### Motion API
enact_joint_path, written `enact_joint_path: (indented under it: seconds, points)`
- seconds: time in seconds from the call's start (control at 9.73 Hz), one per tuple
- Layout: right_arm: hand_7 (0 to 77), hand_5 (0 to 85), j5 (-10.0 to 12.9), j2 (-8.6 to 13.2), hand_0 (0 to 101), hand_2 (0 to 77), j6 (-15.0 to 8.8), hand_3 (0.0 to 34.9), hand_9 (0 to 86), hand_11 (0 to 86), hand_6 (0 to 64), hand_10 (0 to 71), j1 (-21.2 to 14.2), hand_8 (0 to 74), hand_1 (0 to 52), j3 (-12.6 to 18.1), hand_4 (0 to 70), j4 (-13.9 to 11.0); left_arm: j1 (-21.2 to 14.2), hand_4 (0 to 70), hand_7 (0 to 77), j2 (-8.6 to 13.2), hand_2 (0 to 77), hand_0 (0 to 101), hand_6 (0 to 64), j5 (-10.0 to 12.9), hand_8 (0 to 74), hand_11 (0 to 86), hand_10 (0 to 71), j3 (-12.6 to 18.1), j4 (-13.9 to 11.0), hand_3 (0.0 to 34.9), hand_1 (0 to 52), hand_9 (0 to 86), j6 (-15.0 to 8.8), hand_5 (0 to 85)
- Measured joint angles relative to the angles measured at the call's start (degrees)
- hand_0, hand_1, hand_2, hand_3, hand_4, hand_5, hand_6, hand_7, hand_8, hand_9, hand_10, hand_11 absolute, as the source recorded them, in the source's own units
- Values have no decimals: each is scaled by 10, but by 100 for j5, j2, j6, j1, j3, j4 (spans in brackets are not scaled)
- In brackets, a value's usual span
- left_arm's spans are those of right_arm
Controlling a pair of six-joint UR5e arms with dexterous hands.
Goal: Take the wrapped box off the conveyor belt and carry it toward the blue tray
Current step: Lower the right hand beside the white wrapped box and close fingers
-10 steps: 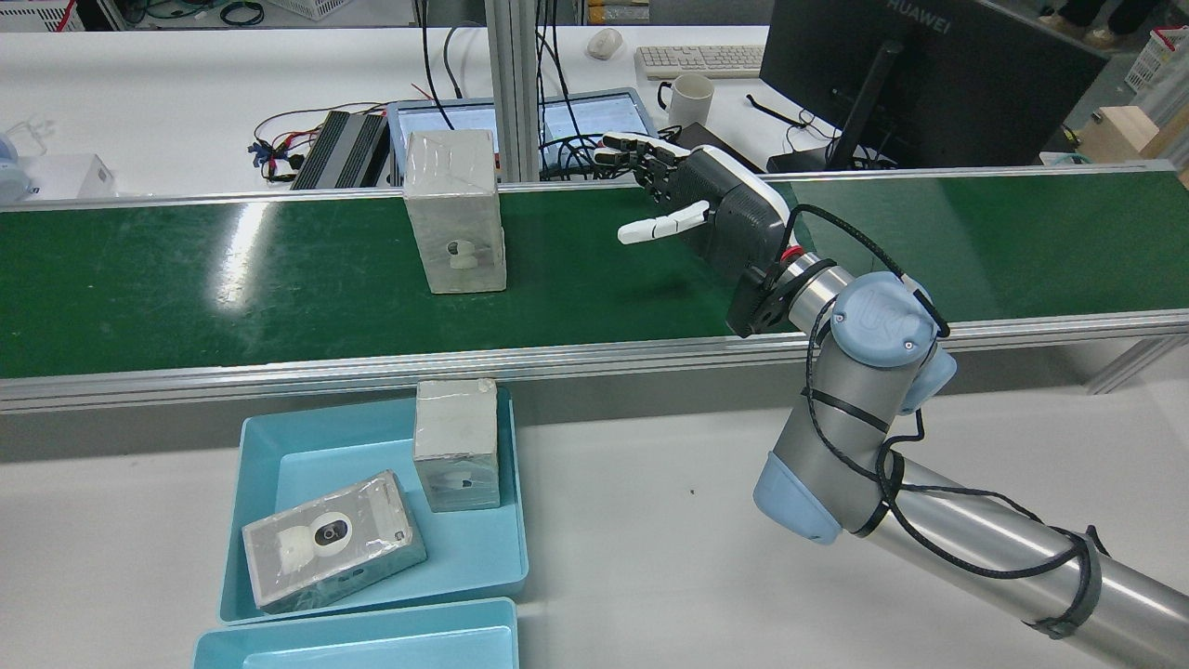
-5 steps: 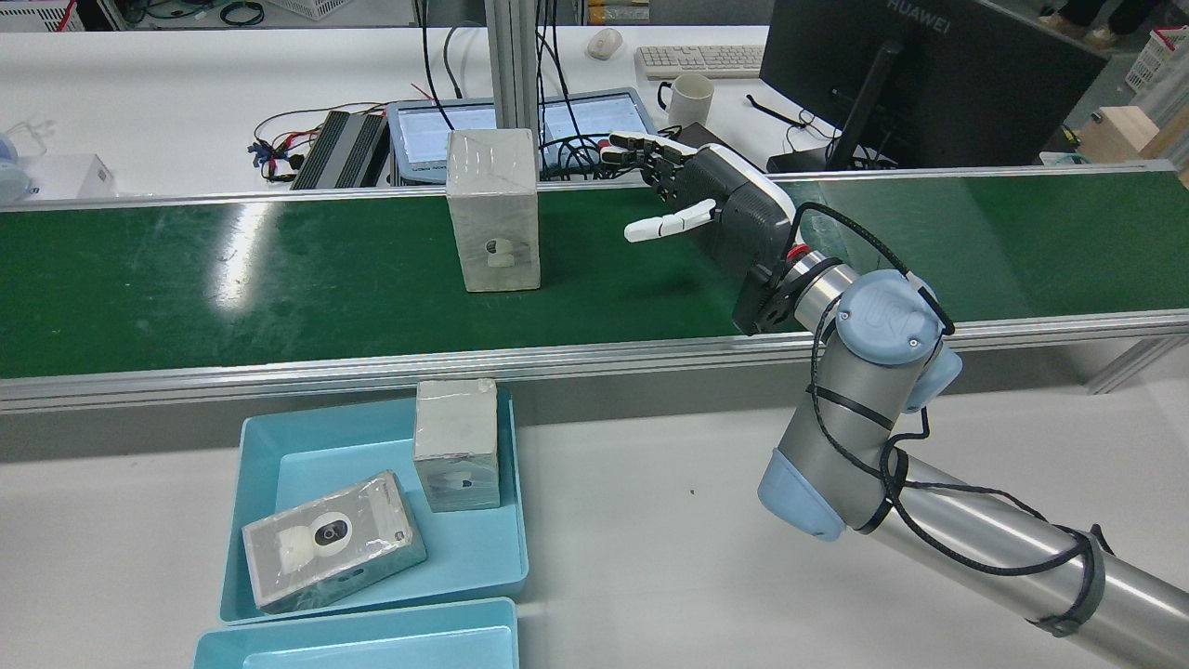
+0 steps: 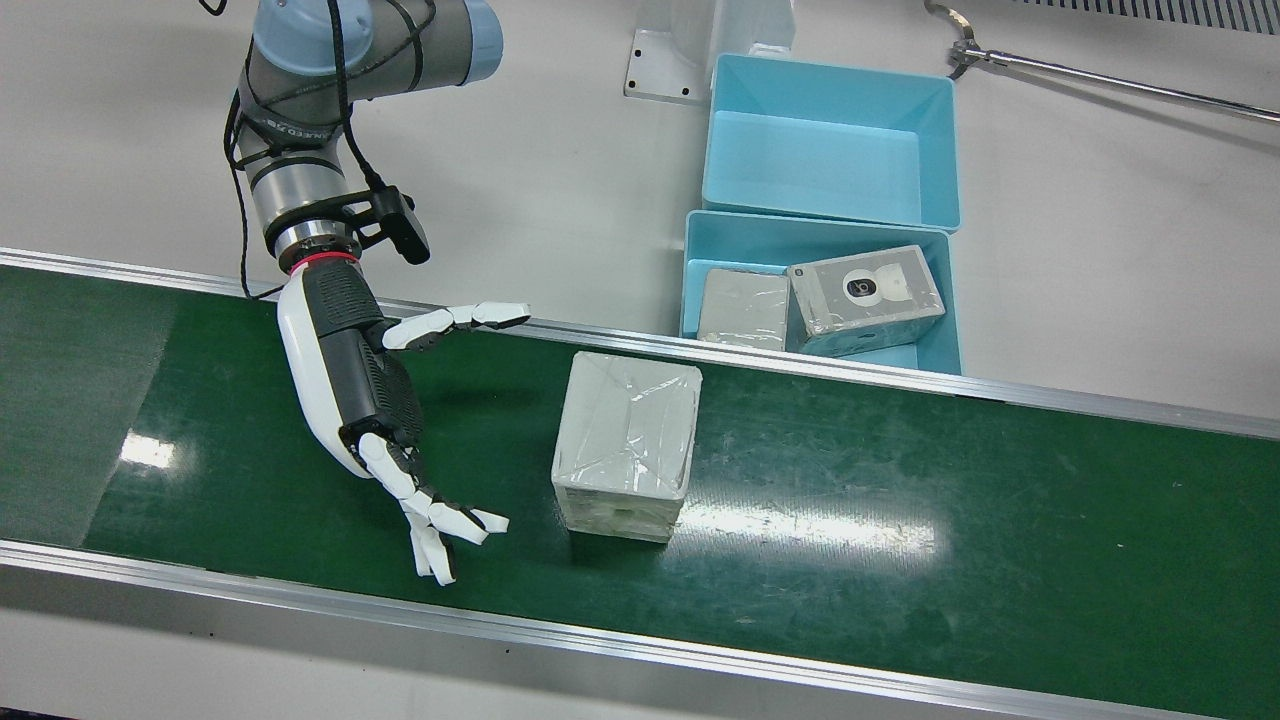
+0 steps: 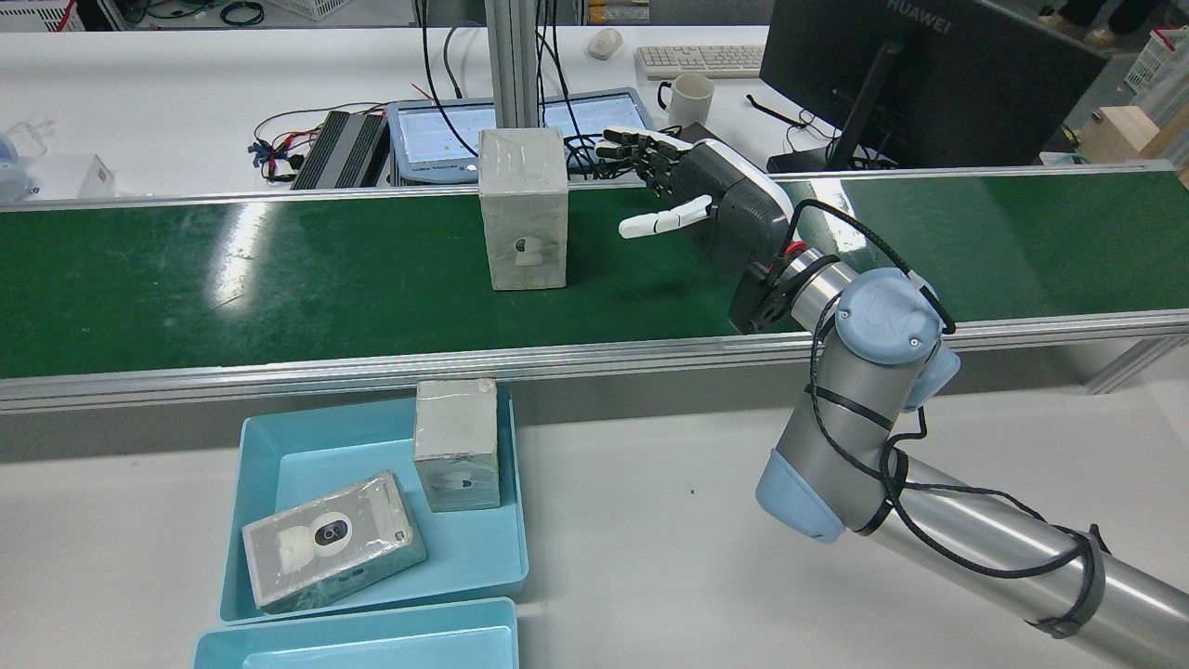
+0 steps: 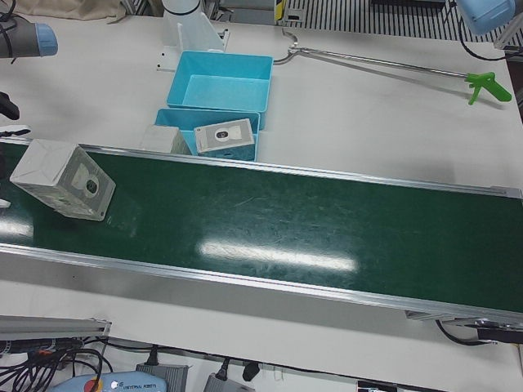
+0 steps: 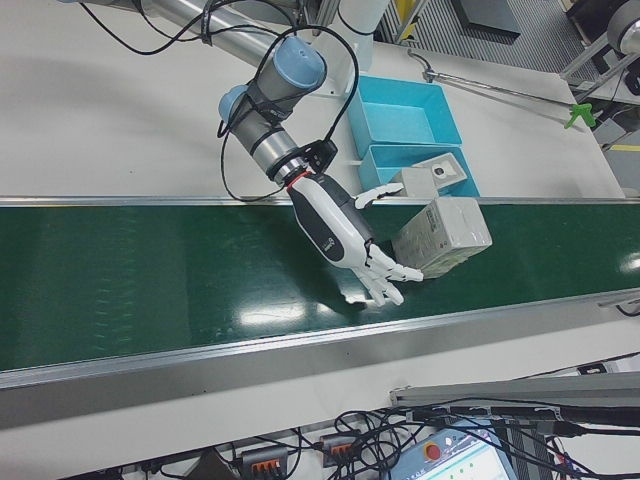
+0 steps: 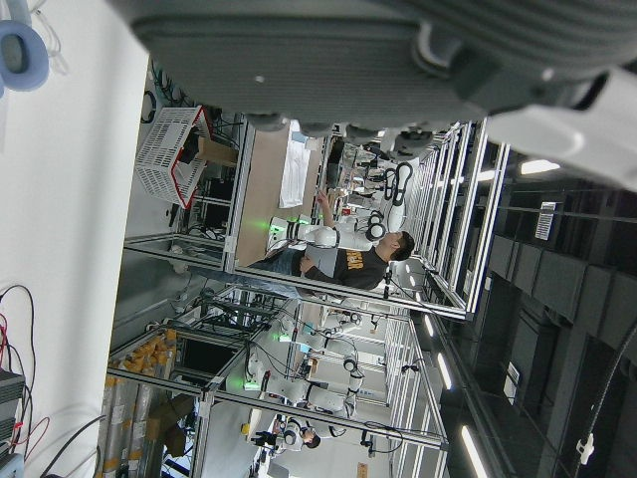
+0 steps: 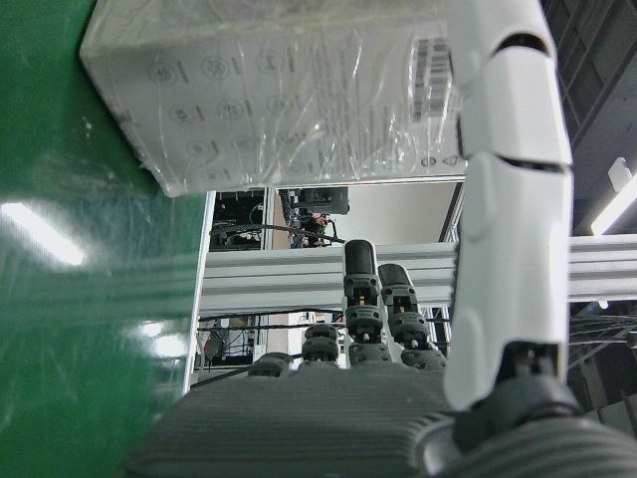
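Observation:
A plastic-wrapped grey box (image 3: 625, 445) stands on the green conveyor belt (image 3: 900, 520); it also shows in the rear view (image 4: 523, 209) and the right hand view (image 8: 269, 90). My right hand (image 3: 370, 400) is open over the belt, fingers spread toward the box, a short gap away and not touching it; in the rear view the hand (image 4: 715, 209) is right of the box. The blue tray (image 3: 760, 255) sits beside the belt and holds two wrapped boxes. My left hand (image 7: 348, 40) shows as a grey underside; its thumb and fingers are partly in view.
A second, empty blue tray (image 3: 830, 150) lies against the first. Aluminium rails (image 4: 594, 358) edge the belt. A monitor (image 4: 929, 74), mug (image 4: 689, 98) and tablet (image 4: 446, 130) stand on the desk beyond. A green-handled grabber (image 5: 482, 82) lies on the table.
The wrapped box has travelled along the belt toward my right hand, rightward in the rear view. The right hand has barely moved and stays open.

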Motion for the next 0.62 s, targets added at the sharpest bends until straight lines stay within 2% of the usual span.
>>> enact_joint_path:
  seconds: [0.62]
  points:
    - [235, 158, 180, 98, 492, 131, -113, 0, 60, 11, 82, 0, -133, 49, 158, -123, 125, -6, 0, 0, 5, 0, 11, 0, 5, 0, 5, 5, 0, 0, 0, 0, 0, 5, 0, 11]
